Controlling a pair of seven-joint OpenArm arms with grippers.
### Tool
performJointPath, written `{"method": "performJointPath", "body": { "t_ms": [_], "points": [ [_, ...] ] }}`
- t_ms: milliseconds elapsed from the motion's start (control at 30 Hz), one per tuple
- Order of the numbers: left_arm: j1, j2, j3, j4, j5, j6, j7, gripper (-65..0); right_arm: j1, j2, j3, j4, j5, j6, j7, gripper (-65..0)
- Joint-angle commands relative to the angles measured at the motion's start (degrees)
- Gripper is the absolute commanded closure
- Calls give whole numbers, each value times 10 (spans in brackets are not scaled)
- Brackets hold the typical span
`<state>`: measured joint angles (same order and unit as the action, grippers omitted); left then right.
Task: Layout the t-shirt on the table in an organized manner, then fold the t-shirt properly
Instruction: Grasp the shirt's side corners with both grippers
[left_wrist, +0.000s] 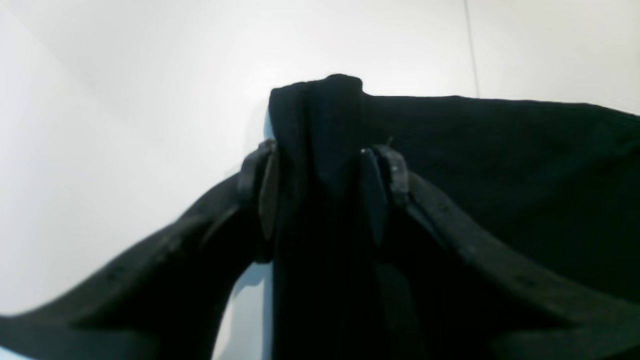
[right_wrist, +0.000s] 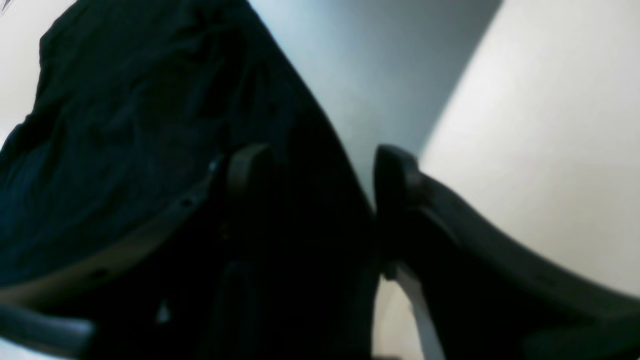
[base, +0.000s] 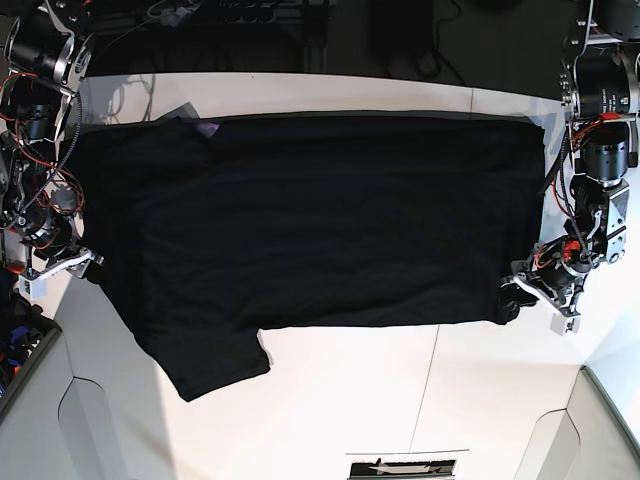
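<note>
In the left wrist view, the left pincer (left_wrist: 320, 185) was part open around a bunched fold of the black t-shirt (left_wrist: 500, 165), the cloth rising in a narrow ridge between its two fingers (left_wrist: 267, 195) and poking out past their tips. Beyond that ridge the white desk (left_wrist: 150, 100) ran on, crossed by a thin dark seam (left_wrist: 471, 50) just above the shirt's edge.

In the right wrist view, the right pincer (right_wrist: 320, 175) had dark cloth of the t-shirt (right_wrist: 125, 125) filling most of the gap between its fingers (right_wrist: 250, 170); the picture was too dark and blurred to tell whether it was gripping.

From the base view, the t-shirt (base: 320, 230) lay spread flat across the desk (base: 350, 400), one short sleeve (base: 205, 360) jutting toward the desk's near edge and a small purple patch (base: 208, 129) showing at the shirt's far edge. The left pincer (base: 512, 297) sat at one near corner of the shirt, the right pincer (base: 88, 265) at the opposite side.
</note>
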<state>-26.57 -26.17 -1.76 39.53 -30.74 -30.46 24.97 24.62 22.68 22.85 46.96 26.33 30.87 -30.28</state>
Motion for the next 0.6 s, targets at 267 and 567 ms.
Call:
{"method": "performJointPath", "body": {
  "t_ms": [267, 567],
  "points": [
    [-10, -5, 0, 5, 4, -2, 23, -227, 27, 9, 1, 7, -5, 9, 43, -328],
    [-9, -5, 0, 5, 4, -4, 29, -227, 26, -17, 0, -15, -24, 9, 44, -328]
  ]
}}
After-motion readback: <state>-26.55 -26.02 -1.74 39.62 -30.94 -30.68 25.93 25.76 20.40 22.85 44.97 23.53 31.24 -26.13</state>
